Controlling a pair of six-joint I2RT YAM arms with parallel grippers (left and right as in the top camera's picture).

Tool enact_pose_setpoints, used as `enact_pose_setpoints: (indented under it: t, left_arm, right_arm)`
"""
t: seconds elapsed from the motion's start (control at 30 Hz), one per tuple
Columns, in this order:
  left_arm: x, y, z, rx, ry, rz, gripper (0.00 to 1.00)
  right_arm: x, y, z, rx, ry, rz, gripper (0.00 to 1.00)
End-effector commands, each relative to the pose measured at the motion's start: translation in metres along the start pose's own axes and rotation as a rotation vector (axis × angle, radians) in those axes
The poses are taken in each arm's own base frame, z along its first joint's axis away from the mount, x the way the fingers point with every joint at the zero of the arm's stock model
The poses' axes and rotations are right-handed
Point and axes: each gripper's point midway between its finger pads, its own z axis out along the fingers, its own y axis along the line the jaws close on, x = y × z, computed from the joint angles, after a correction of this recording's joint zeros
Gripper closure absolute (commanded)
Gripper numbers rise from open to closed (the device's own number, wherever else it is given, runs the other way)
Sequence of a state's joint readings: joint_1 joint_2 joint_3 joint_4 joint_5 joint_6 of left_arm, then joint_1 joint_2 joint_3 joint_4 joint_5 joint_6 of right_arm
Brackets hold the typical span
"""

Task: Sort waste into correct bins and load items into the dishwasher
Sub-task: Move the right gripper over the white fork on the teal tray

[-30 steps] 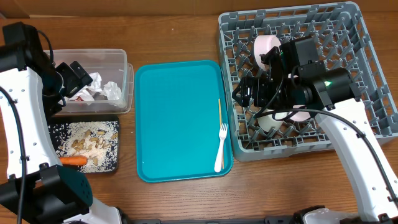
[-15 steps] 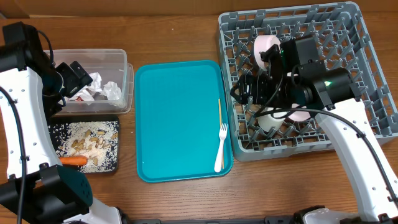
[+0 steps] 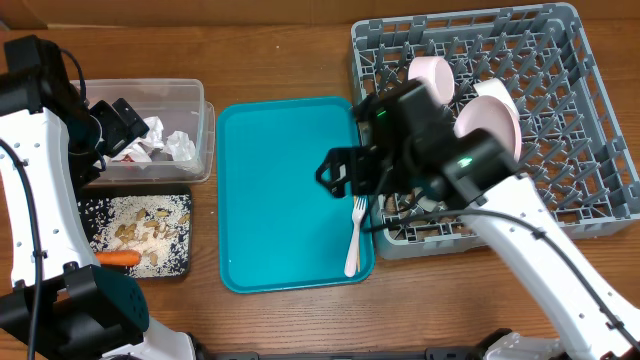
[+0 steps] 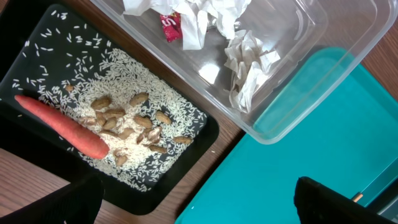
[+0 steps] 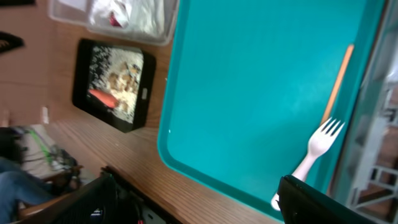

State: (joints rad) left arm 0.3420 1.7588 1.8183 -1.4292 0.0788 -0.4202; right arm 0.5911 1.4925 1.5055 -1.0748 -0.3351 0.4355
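Observation:
A white plastic fork [image 3: 354, 236] [image 5: 316, 147] and a thin pale wooden stick [image 5: 339, 79] lie at the right edge of the teal tray [image 3: 285, 190]. My right gripper [image 3: 338, 172] [image 5: 199, 205] hangs open over that tray, left of the fork, with nothing between its fingers. Two pink dishes [image 3: 432, 72] [image 3: 492, 112] stand on edge in the grey dish rack [image 3: 570, 70]. My left gripper [image 3: 125, 113] [image 4: 199, 208] is open and empty above the bins. The clear tub [image 3: 195, 100] holds crumpled napkins [image 4: 245, 59] and a red wrapper [image 4: 171, 26]. The black tray [image 4: 37, 37] holds a carrot [image 4: 62, 124] [image 3: 118, 258], nuts [image 4: 127, 121] and grains.
The teal tray lies between the bins on the left and the rack on the right. Bare wooden table [image 3: 300, 320] runs along the front edge. My right arm [image 3: 540, 250] crosses the rack's front left corner.
My right arm has swung left, out of the dish rack and over the teal tray, uncovering a pink dish in the rack. The left arm has not moved.

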Motion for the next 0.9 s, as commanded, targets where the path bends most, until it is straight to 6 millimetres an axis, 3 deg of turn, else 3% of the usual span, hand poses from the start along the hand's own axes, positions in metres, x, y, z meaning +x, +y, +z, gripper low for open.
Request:
enact_pose_setpoints:
  t: [0.0, 0.2, 0.4, 0.53, 0.67, 0.87]
  left_arm:
    - [0.003, -0.001, 0.0, 0.008, 0.009, -0.013, 0.0]
    - [0.003, -0.002, 0.0, 0.008, 0.009, -0.013, 0.0]
    - [0.003, -0.002, 0.0, 0.008, 0.009, -0.012, 0.0]
    - [0.003, -0.002, 0.0, 0.008, 0.009, -0.012, 0.0]
    - [0.003, -0.001, 0.0, 0.008, 0.009, -0.013, 0.01]
    - [0.003, -0.002, 0.0, 0.008, 0.009, -0.012, 0.0]
  right_arm:
    - [-0.002, 0.001, 0.01, 0.127, -0.061, 0.082, 0.14]
    - [0.03, 0.017, 0.046, 0.173, 0.031, 0.005, 0.14]
    - [0.054, -0.009, 0.085, 0.331, 0.114, 0.028, 0.12]
    - [0.06, -0.027, 0.103, 0.388, 0.169, 0.051, 0.11]
    - [0.065, -0.046, 0.11, 0.446, 0.219, 0.087, 0.11]
    - [0.064, -0.078, 0.098, 0.529, 0.244, 0.212, 0.1]
